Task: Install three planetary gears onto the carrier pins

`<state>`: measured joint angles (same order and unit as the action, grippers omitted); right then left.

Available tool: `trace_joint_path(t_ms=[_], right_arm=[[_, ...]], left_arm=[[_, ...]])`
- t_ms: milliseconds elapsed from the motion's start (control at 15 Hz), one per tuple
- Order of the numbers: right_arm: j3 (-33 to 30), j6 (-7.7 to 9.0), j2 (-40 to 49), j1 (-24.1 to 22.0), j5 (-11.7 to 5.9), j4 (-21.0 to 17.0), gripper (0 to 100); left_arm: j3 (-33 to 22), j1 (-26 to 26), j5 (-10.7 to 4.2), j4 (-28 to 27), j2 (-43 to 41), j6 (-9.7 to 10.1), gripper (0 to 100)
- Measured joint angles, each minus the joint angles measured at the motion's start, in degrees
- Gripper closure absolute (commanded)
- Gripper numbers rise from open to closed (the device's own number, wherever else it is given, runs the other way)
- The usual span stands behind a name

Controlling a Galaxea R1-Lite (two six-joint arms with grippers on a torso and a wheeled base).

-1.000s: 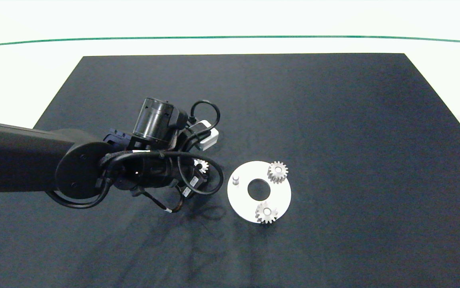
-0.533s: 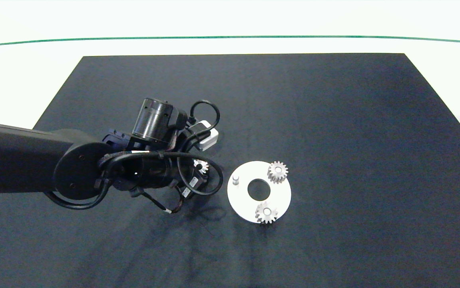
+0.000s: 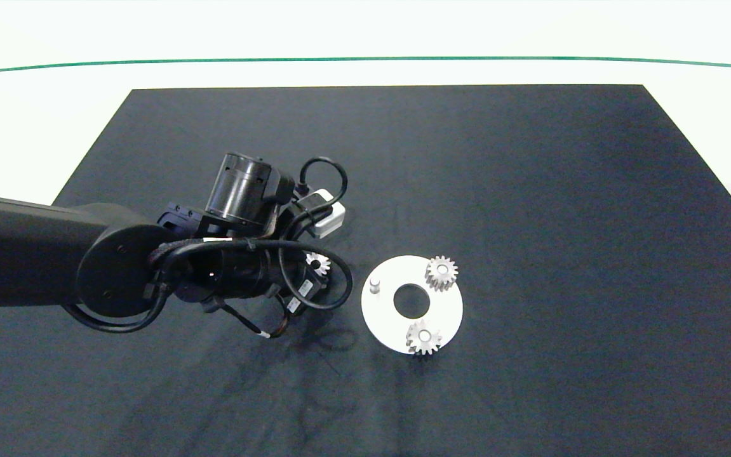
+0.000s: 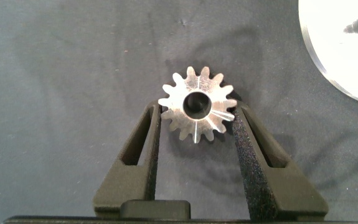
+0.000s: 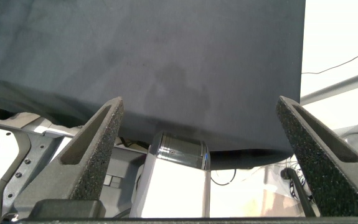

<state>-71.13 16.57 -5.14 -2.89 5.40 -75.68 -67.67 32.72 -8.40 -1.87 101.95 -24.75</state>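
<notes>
Presently the left gripper (image 4: 197,121) sits low over the black mat (image 3: 530,190), just beside the white disc (image 3: 448,311) on its left side, fingers (image 4: 146,140) pressed against the teeth of the third gear (image 4: 197,113) on both flanks, clamped on it (bore facing the wrist camera, dark mat behind). From the head view only a sliver of that gear (image 3: 317,261) shows past the wrist cabling, apart from the disc's edge. On the disc, two gears are seated: one at the far right (image 3: 441,273), one at the near edge (image 3: 423,337), each with its pin filling the bore. The bare pin (image 3: 375,284) stands upright on the disc's left side, nearest the held gear. The right gripper (image 5: 200,118) is parked off the table edge, fingers spread wide, holding nothing.
</notes>
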Motion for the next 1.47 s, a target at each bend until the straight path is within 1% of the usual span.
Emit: trace_joint_path(t_ms=[133, 467, 933, 1467], right_arm=[[-0.11, 0.05, -0.02, -0.06, 0.0, 0.05, 0], [-0.39, 0.33, 0.07, -0.24, 0.05, 0.05, 0], [-1.19, 0.4, 0.02, -0.2, 0.07, -0.09, 0], [-0.85, 0.4, -0.04, -0.22, 0.07, -0.11, 0]], left_arm=[[-0.38, 0.33, 0.02, 0.02, -0.62, 0.24, 90], [-0.16, 1.65, 0.02, -0.15, -2.89, 0.02, 90], [-0.11, 1.54, 0.0, -0.94, -3.96, 0.17, 90], [-1.38, 0.99, 0.06, -0.17, -1.67, 0.9, 90]])
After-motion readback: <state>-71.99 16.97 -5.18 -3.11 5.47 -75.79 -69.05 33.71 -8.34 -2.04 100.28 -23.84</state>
